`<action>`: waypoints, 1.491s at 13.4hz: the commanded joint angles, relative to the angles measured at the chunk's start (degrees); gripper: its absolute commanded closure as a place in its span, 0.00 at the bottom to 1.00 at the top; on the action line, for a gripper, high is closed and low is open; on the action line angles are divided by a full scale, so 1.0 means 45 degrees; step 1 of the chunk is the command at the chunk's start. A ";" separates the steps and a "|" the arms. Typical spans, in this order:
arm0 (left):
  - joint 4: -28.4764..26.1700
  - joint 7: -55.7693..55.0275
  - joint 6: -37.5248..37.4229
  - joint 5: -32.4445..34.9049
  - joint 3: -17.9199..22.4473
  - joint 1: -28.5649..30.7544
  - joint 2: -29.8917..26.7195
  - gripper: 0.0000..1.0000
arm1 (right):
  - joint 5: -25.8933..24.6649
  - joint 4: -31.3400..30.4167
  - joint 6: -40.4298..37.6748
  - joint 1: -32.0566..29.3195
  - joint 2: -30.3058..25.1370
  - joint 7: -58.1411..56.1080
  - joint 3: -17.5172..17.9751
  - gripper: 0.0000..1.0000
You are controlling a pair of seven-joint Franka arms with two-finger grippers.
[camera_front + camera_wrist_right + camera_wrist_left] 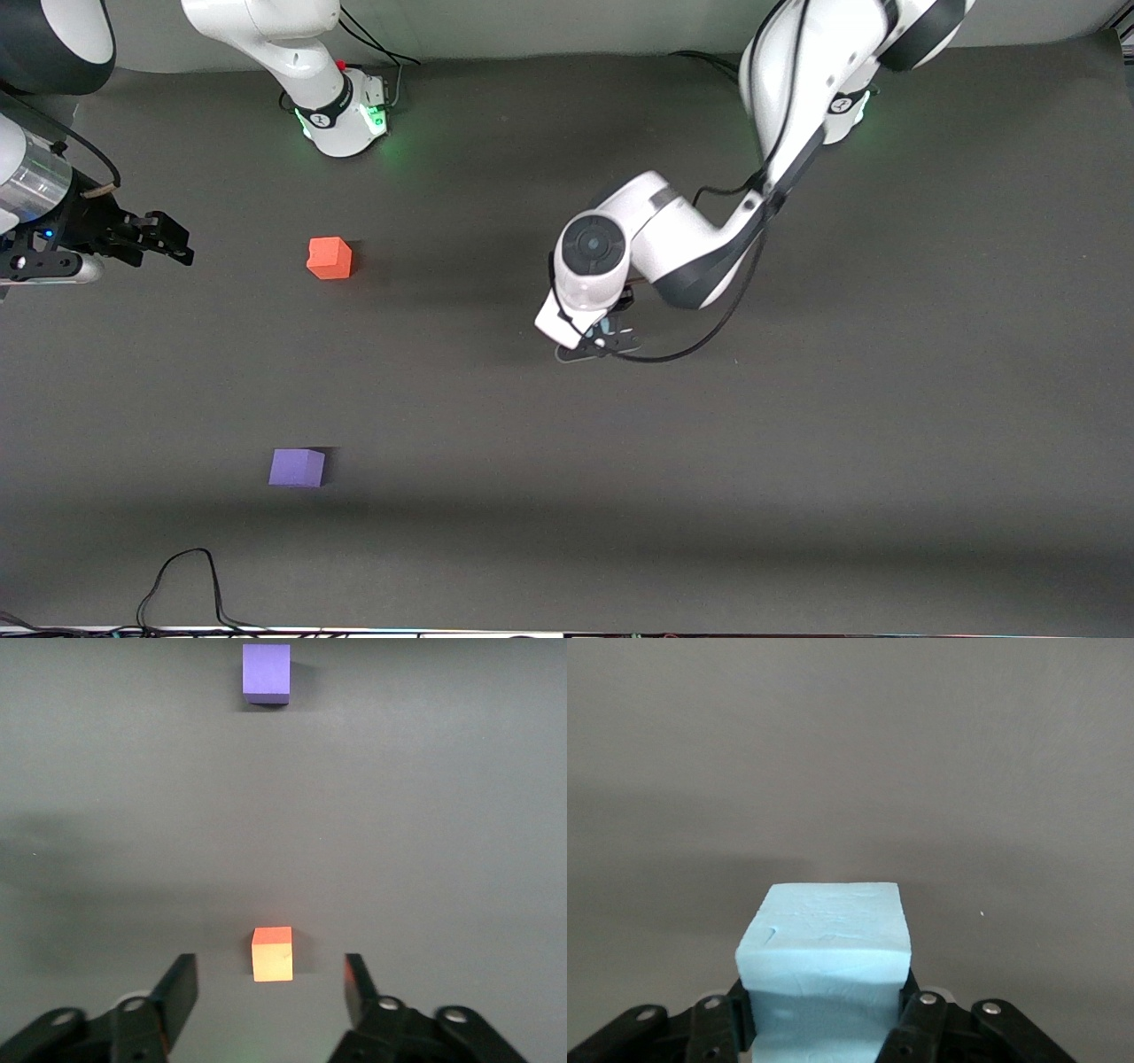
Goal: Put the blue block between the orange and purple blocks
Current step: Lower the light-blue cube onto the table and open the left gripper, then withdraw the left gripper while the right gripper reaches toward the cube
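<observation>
My left gripper [604,343] is over the middle of the table, shut on the light blue block [824,943], which sits between its fingers in the left wrist view [824,1008]. In the front view the arm's hand hides most of the block. The orange block [329,258] sits toward the right arm's end of the table. The purple block [297,468] lies nearer the front camera than the orange one. My right gripper [175,241] is open and empty, held over the table's edge at the right arm's end. Its wrist view shows the orange block [272,954] and the purple block [266,673].
The dark grey table mat [797,461] is bare around the blocks. A black cable [182,585] loops at the table's front edge near the right arm's end. The right arm's base [341,115] stands at the back.
</observation>
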 commanded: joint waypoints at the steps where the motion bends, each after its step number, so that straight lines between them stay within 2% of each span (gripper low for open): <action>1: 0.0146 -0.0324 0.1062 0.0283 0.0478 -0.0489 0.0884 0.57 | -0.0061 0.0015 -0.0054 -0.0128 -0.0148 0.0035 -0.0226 0.00; 3: 0.0068 -0.0342 0.1281 0.0768 0.0557 -0.0586 0.1102 0.57 | -0.0061 -0.0004 0.0043 -0.0128 -0.0109 0.0035 -0.0287 0.00; 5: 0.0009 -0.0381 0.1456 0.0810 0.0557 -0.0626 0.1239 0.47 | -0.0061 -0.0043 0.0043 -0.0089 -0.0109 0.0055 -0.0287 0.00; 7: 0.0009 -0.0401 0.1458 0.0811 0.0577 -0.0626 0.1240 0.29 | -0.0061 -0.0063 0.0024 -0.0069 -0.0148 0.0055 -0.0287 0.00; 8: 0.0009 -0.0401 0.1341 0.0811 0.0577 -0.0607 0.1143 0.00 | -0.0042 -0.0140 0.0043 -0.0069 -0.0168 0.0055 -0.0287 0.00; 11: 0.0107 -0.0285 0.1107 0.0811 0.0597 -0.0355 0.0617 0.00 | -0.0003 -0.0141 0.0062 -0.0069 -0.0168 0.0055 -0.0287 0.00; 14: 0.0011 0.0963 -0.0937 0.0810 0.0597 0.0405 -0.1194 0.00 | -0.0003 -0.0141 -0.0015 -0.0050 -0.0187 0.0055 -0.0287 0.00; 17: -0.0069 0.3184 -0.2911 0.0655 0.0558 0.2160 -0.3285 0.00 | 0.0017 -0.0180 0.0140 0.0028 -0.0051 0.0055 -0.0190 0.00; 20: -0.0069 0.6503 -0.4649 0.0596 0.0790 0.3862 -0.4772 0.00 | -0.0003 -0.0102 0.0258 0.0321 0.0261 0.0035 0.0161 0.00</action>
